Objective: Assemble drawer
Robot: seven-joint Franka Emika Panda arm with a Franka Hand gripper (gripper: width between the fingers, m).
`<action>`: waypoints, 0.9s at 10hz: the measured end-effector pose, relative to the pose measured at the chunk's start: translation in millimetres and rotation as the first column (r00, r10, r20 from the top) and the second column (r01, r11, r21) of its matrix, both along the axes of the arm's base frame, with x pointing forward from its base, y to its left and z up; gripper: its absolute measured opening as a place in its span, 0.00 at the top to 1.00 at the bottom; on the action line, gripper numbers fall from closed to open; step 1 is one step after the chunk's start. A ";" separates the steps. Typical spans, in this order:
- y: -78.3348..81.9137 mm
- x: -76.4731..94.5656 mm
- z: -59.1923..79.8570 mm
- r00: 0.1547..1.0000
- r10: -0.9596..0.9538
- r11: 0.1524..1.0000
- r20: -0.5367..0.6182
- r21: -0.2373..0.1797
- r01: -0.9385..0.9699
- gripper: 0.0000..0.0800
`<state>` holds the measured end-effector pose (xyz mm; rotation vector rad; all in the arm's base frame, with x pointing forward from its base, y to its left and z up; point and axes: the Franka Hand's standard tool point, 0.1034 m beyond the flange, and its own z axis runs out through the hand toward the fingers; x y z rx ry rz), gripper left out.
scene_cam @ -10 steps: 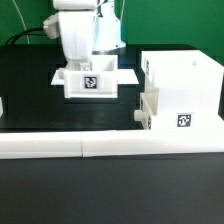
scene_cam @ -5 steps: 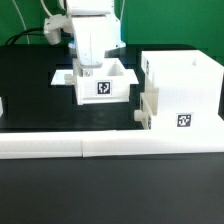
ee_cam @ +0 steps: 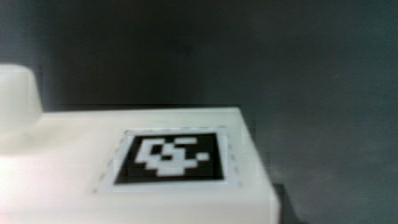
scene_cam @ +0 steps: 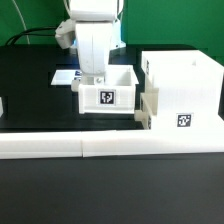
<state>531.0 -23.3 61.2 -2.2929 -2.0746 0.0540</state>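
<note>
My gripper [scene_cam: 97, 79] reaches down from the white arm and is shut on the left wall of a small open-topped white tray [scene_cam: 110, 98], tag facing front. The tray is held above the black table just to the exterior view's left of the large white housing [scene_cam: 186, 88], a small gap apart. A second small tray [scene_cam: 148, 108] sticks out of the housing's left side. In the wrist view a white face and its tag [ee_cam: 173, 157] fill the lower part; my fingertips do not show there.
Long low white bars [scene_cam: 100, 148] run along the table's front edge. The marker board [scene_cam: 64, 76] lies flat behind the held tray. A white piece [scene_cam: 2, 105] shows at the exterior view's left edge.
My gripper and the small tray have moved together to the exterior view's right and toward the front, closer to the housing. The housing has not moved.
</note>
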 end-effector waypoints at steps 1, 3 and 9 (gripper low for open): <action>-0.1 -0.2 -0.4 1.000 0.000 1.000 -0.001 0.000 0.000 0.95; -0.6 -0.4 -0.9 1.000 -0.001 1.000 0.001 0.000 0.001 0.95; 3.5 3.0 -4.0 0.997 -0.012 1.000 0.070 0.005 0.012 0.95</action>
